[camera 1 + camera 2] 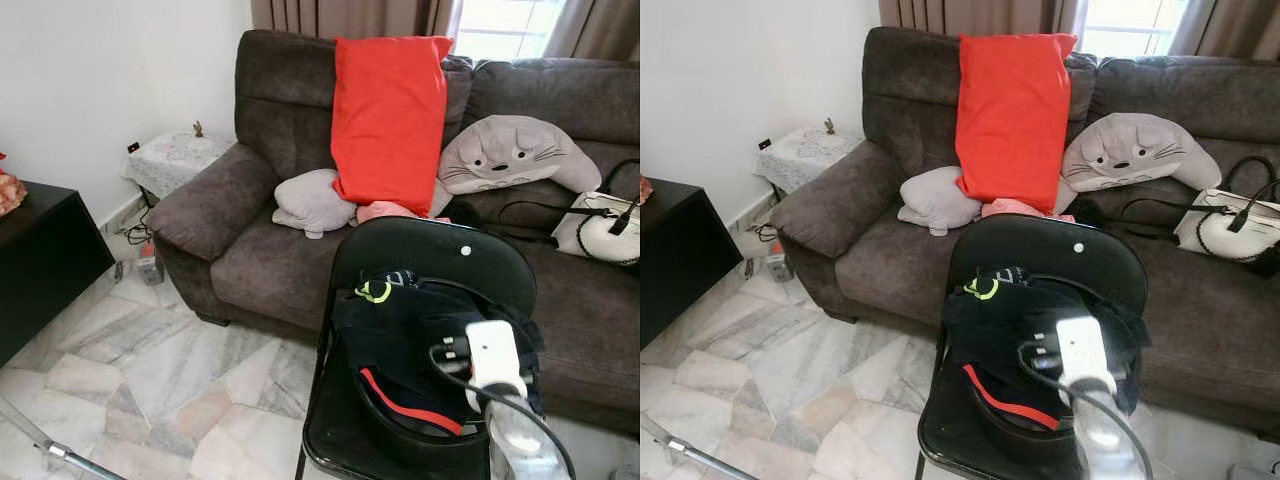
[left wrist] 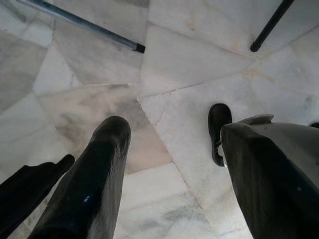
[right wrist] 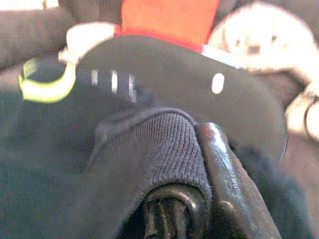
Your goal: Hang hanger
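head views: dark garment point(image 1: 420, 340) heaped on black chair point(image 1: 430, 250), lower centre-right; right gripper point(image 1: 495, 365) at its right edge.
left wrist: left gripper point(image 2: 169, 164) spread wide, empty, over marble floor point(image 2: 184, 64).
right wrist: fingers point(image 3: 234, 179) pinched on ribbed cloth; hanger indiscernible.

Black folding chair point(image 1: 430, 262) heaped with dark clothing point(image 1: 400, 335) blocking the way to the brown sofa point(image 1: 250, 250), red cushion point(image 1: 388, 120) and plush pillows crowding the seat, open marble floor point(image 1: 170, 370) leftward, black cabinet point(image 1: 40, 260) bounding it
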Robot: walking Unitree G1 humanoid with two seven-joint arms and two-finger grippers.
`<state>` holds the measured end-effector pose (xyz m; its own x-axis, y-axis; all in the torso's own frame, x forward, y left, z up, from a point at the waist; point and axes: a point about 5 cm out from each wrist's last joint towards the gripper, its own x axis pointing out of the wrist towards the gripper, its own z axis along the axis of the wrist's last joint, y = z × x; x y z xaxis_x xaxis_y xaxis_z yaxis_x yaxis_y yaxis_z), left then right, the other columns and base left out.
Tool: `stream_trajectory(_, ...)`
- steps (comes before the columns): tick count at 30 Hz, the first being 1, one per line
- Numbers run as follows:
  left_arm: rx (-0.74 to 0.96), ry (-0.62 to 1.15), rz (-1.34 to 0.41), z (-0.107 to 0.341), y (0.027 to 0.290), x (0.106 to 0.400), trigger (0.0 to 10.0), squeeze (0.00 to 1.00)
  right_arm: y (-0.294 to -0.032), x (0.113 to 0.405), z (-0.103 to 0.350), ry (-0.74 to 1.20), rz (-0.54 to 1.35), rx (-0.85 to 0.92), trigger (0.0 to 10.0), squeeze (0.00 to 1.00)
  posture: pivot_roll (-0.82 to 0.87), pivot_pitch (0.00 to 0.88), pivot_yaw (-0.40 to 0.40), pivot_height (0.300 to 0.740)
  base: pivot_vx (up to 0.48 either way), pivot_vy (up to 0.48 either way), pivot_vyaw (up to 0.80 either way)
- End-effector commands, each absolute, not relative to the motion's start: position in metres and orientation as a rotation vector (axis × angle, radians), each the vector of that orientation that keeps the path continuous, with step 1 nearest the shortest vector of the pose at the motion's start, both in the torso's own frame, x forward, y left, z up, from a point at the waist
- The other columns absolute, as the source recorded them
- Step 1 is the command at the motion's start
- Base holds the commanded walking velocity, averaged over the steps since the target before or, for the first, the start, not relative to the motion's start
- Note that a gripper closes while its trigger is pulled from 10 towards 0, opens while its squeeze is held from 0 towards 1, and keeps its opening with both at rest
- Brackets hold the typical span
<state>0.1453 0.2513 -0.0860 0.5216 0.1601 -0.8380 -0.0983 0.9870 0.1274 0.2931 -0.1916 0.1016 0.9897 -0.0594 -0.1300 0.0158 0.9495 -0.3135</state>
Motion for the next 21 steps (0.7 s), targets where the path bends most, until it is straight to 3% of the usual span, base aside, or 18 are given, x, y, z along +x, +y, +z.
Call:
stream_trajectory(1, 0.083, 1.02, 0.155, -0.084, 0.255, 0.148, 10.0, 0.0, -0.182, 0.298, 0.119, 0.053, -0.021, -0.335, 0.0, 0.0, -0.05, 0.0, 0.051, 0.74, 0.0, 0.0, 0.0)
stream_trajectory(14, 0.074, 1.011, 0.16, -0.082, 0.251, 0.157, 10.0, 0.0, -0.168, 0.308, 0.16, -0.063, 0.026, -0.279, 0.0, 0.0, -0.06, 0.0, 0.055, 0.74, 0.0, 0.0, 0.0)
stream_trajectory(21, 0.07, 1.022, 0.155, -0.084, 0.251, 0.153, 10.0, 0.0, -0.172, 0.307, 0.157, 0.064, 0.024, -0.158, 0.0, 0.0, -0.07, 0.0, 0.059, 0.74, 0.0, 0.0, 0.0)
